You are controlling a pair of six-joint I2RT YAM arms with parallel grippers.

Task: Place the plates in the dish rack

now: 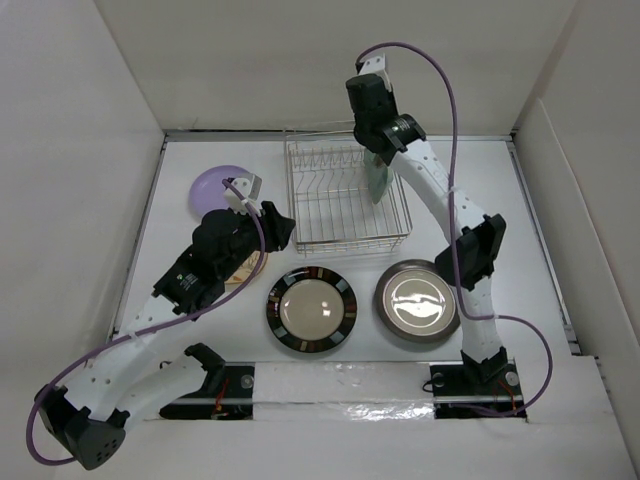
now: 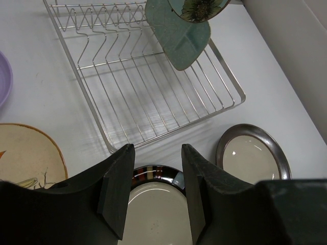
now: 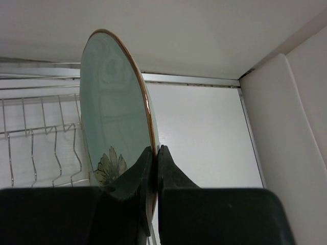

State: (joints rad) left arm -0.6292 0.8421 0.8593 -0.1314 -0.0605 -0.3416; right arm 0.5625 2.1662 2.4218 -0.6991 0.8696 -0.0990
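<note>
One raised right arm (image 1: 436, 190) over dish rack (image 1: 330, 215)

Right hand (image 3: 156, 153) pinches rim of pale green floral plate (image 3: 112, 112), on edge; dish rack (image 3: 36, 132) at left.

The rack (image 1: 345, 243) is shiny bare metal wire. At lower right of the top view, the grey-brown plate (image 1: 417, 301) has a high-gloss glaze that mirrors the light. The black-rimmed plate (image 1: 312, 310) is glossy too. The floral plate (image 3: 115, 117) is smooth and glazed, with a soft sheen. The tan plate (image 2: 25, 153) looks matt. The left gripper (image 2: 157, 163) is matt black plastic. The table (image 1: 540, 260) is smooth, matt white.
</note>
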